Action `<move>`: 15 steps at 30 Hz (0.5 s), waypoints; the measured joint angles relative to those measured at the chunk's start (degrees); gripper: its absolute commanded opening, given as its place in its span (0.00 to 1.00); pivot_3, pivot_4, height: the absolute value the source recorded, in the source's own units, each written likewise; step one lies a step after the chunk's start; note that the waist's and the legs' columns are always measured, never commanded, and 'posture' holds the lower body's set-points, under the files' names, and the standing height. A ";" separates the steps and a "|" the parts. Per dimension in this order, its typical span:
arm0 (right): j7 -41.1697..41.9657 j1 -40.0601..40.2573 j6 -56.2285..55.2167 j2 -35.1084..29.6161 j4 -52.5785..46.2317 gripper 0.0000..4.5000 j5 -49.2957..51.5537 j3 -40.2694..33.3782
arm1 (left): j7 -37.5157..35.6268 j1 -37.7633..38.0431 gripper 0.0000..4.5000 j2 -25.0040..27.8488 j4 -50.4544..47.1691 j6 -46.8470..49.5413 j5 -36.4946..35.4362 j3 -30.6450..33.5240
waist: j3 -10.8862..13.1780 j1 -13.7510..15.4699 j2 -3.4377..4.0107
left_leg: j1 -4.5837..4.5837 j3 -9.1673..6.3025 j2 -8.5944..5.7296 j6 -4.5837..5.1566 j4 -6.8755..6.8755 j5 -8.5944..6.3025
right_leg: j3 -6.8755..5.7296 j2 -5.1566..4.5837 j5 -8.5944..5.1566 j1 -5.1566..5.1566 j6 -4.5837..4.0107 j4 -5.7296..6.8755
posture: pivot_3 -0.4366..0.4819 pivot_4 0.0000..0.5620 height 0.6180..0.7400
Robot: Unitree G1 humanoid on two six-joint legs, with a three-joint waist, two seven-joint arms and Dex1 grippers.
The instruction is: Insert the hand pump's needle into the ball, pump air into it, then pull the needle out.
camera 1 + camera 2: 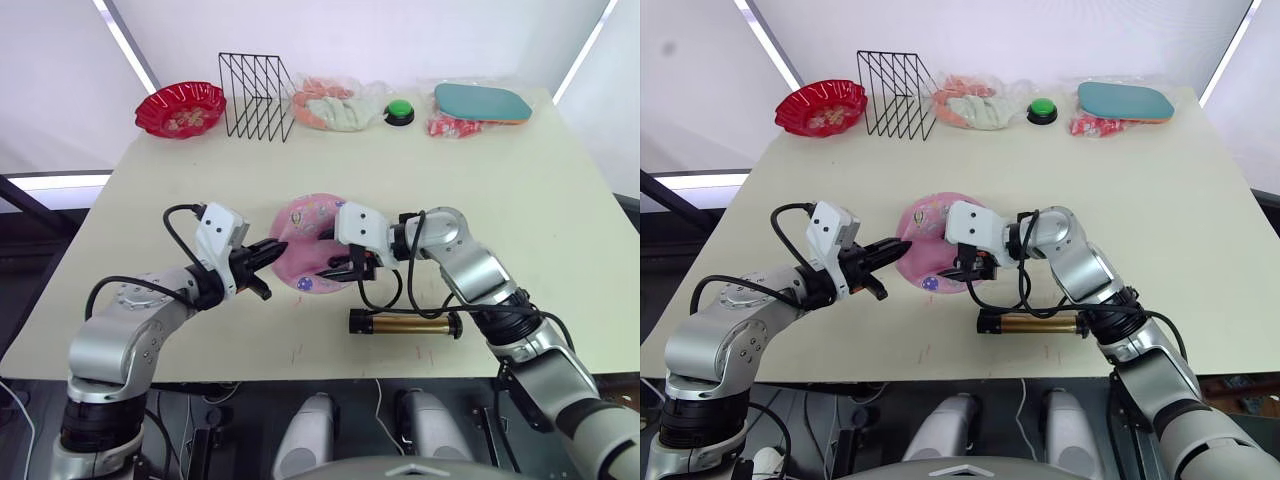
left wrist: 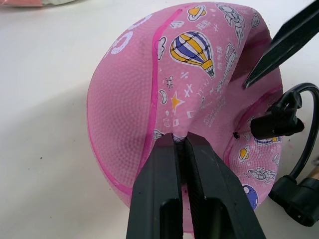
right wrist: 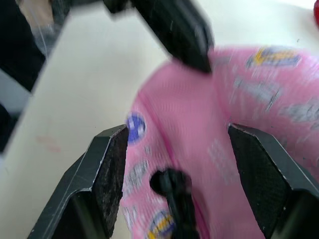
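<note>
The pink ball (image 1: 305,232), flattened and dented, lies at mid-table. My left gripper (image 1: 276,250) is shut on the ball's near-left rim; in the left wrist view its fingers (image 2: 164,164) pinch a fold of the rubber. My right gripper (image 1: 343,268) stands open over the ball's right side, its fingers (image 3: 107,164) spread on either side of the black hose end (image 3: 172,186). The needle (image 2: 243,132) points from that hose end (image 2: 274,124) to a small dark spot on the ball; how deep it sits I cannot tell. The hand pump's gold cylinder (image 1: 405,324) lies on the table right of the ball.
Along the far edge stand a red scalloped bowl (image 1: 180,108), a black wire rack (image 1: 255,95), a plastic bag of items (image 1: 335,105), a green button (image 1: 399,110) and a teal flat object (image 1: 482,102). The pump's hose (image 1: 385,290) loops by my right wrist.
</note>
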 measured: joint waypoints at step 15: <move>-1.13 -0.07 -2.95 -4.04 0.42 0.35 -3.17 4.04 | 0.75 -0.35 0.00 0.00 -0.68 0.94 -0.07 -0.06 | -0.01 0.00 -0.01 | 0.01 0.02 0.00 0.01 0.04 0.01 | 0.01 0.02 0.05 0.02 -0.09 0.02 | 0.48 0.27 1.00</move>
